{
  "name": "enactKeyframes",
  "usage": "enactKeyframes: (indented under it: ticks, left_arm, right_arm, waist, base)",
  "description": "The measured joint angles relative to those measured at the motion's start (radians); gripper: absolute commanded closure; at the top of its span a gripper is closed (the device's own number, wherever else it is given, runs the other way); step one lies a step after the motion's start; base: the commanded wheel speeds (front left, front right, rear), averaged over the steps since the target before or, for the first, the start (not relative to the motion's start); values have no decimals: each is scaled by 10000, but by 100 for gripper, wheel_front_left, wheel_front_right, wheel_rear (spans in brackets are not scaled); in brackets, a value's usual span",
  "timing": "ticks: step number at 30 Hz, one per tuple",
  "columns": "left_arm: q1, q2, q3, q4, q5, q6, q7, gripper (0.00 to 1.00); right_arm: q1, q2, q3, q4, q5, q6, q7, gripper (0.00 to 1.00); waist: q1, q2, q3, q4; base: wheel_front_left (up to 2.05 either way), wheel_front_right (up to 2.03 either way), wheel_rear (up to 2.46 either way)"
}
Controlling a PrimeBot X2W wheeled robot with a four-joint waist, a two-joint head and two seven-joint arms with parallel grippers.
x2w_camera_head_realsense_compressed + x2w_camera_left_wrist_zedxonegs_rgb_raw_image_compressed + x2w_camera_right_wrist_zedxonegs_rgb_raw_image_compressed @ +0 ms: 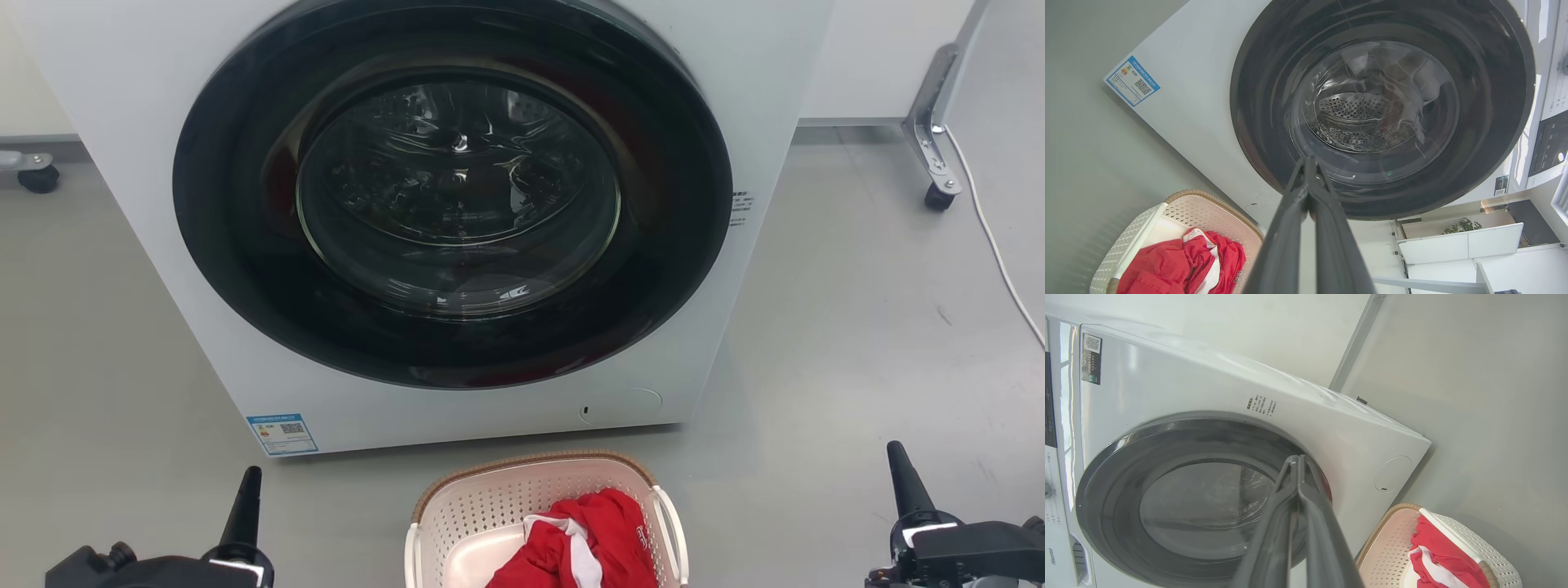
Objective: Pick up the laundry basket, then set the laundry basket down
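Note:
The laundry basket (490,506), cream-white and perforated with a brown woven rim and white side handles, stands on the floor at the bottom middle of the head view, just in front of the washing machine. Red and white clothing (592,543) lies in it. The basket also appears in the left wrist view (1208,212) and the right wrist view (1396,535). My left gripper (249,482) is low at the left, well apart from the basket, fingers shut together with nothing between them (1306,163). My right gripper (898,457) is at the lower right, also apart and shut (1296,461).
A white front-loading washing machine (139,122) with a closed dark round door (453,196) fills the space ahead. Grey floor (857,327) lies open on both sides. A wheeled metal frame leg (939,163) and a white cable (1000,245) are at the far right.

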Motion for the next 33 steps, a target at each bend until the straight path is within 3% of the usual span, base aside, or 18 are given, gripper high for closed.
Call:
enactKeyframes:
  ticks: [25, 33]
  left_arm:
    - [-575, -316, 692, 660, -3041, -577, 612, 100]
    - [-612, -330, 708, 667, -3191, -579, 612, 100]
  right_arm:
    - [-182, 546, -1110, 347, 2997, 614, 786, 100]
    - [-189, 564, -1133, 355, 3020, 625, 792, 100]
  waist:
    - [0, 0, 18, 116]
    - [0, 0, 17, 117]
  base:
    - [0, 0, 0]
    - [0, 0, 0]
